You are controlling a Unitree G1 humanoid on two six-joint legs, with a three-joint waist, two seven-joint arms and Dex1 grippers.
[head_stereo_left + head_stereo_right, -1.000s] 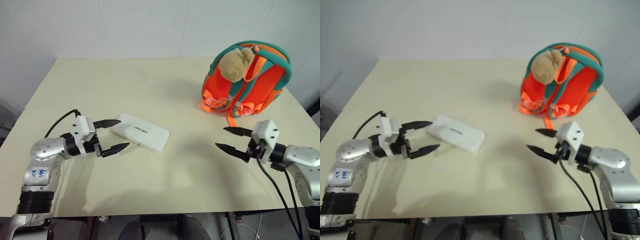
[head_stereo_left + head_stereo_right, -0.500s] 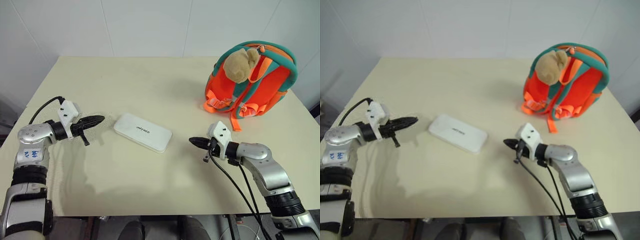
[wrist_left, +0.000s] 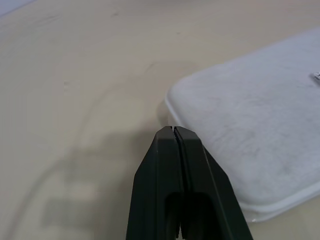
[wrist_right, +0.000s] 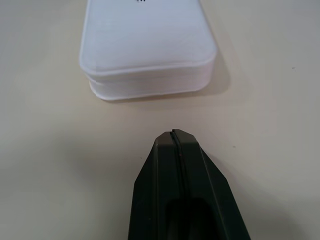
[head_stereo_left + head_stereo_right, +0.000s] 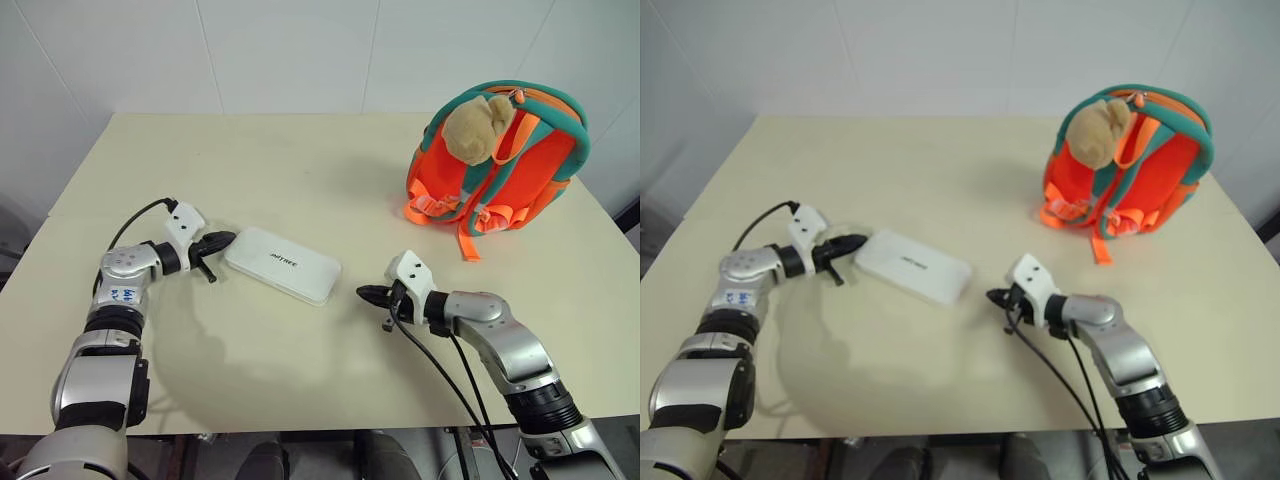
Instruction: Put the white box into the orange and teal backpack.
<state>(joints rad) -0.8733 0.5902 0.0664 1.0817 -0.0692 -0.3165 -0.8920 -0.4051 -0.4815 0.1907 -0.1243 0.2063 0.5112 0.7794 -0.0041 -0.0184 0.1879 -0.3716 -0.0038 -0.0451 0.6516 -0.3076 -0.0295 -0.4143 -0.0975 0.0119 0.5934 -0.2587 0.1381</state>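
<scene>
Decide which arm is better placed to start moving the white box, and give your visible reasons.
Left, probably. The left gripper, fingers shut, is right at the near end of the white box, while the right gripper, also shut, is a clear gap away.

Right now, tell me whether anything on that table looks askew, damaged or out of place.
Nothing looks damaged or spilled. The white box lies flat but skewed to the table edges. The orange and teal backpack stands upright at the far right. The left gripper and right gripper flank the box with jaws shut.
</scene>
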